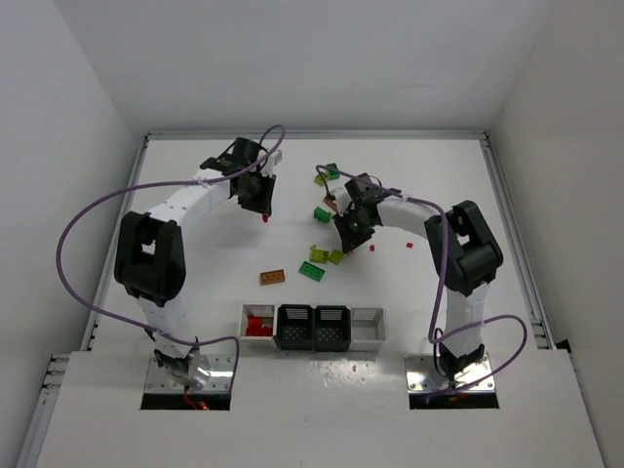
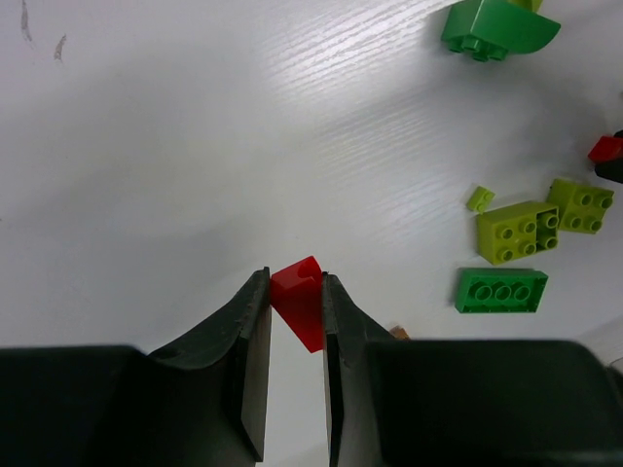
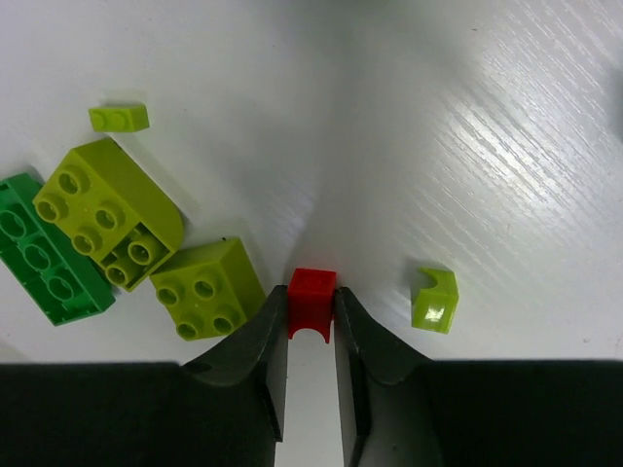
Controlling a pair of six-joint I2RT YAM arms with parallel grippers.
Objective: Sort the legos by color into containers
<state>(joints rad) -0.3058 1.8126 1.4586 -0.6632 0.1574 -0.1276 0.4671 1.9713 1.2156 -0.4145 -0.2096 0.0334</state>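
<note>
White table (image 1: 429,175) before my bases. Near centre: the containers (image 1: 368,330), four bins in a row. Beyond them lie loose legos (image 1: 312,271): brown-orange brick (image 1: 272,277) left, green and yellow-green bricks mid-table, small red brick (image 1: 409,245) right.

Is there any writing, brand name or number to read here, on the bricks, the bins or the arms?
None can be read.
Studs of the yellow-green bricks: no brand shows, too small to tell.
Bins, left arm, right arm: no label visible.
Dark marks on the table: scuffs, not letters.
</note>
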